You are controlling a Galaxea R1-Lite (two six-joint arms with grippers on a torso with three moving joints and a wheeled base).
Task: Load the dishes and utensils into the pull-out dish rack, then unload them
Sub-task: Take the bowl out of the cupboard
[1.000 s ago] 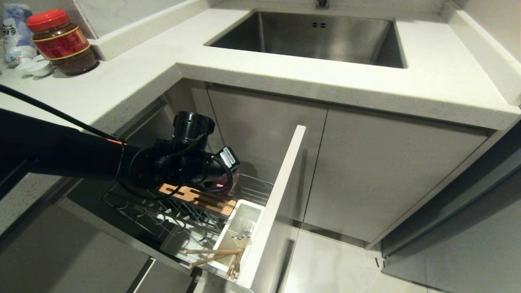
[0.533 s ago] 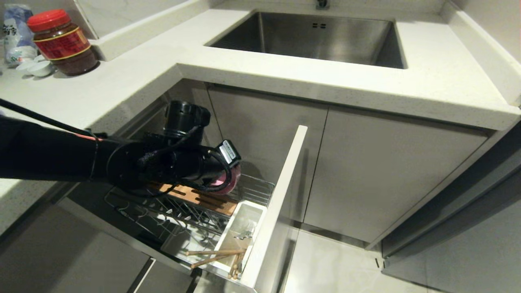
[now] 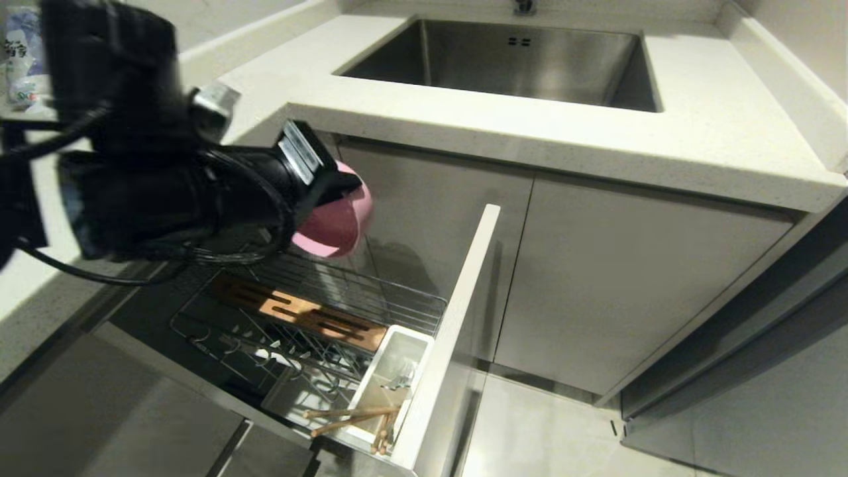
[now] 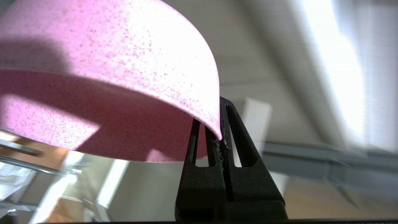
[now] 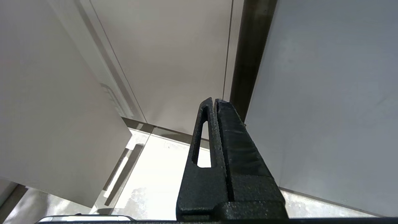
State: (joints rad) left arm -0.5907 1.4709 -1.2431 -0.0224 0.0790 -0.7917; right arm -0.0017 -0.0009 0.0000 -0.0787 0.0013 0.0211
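Note:
My left gripper (image 4: 217,124) is shut on the rim of the pink bowl (image 4: 108,77), one finger inside the rim and one outside. In the head view the bowl (image 3: 334,225) hangs tilted in the air at the tip of the left arm, just below the counter edge and above the back of the pull-out dish rack (image 3: 404,301). The rack stands pulled out, with its wooden strip (image 3: 298,315) and white utensil bin (image 3: 391,371). Light-wood chopsticks (image 3: 348,416) and a metal fork (image 3: 399,382) lie in the bin. My right gripper (image 5: 215,102) is shut on nothing, low beside cabinet panels.
The rack's white front panel (image 3: 457,318) stands out into the room to the right of the bowl. The pale counter (image 3: 695,132) with the steel sink (image 3: 517,59) lies above. Grey cabinet doors (image 3: 596,278) are shut, with pale floor (image 3: 550,430) below them.
The left arm has lifted the pink bowl out of the rack, up to just under the counter edge. The rack's back part and wooden strip now show uncovered.

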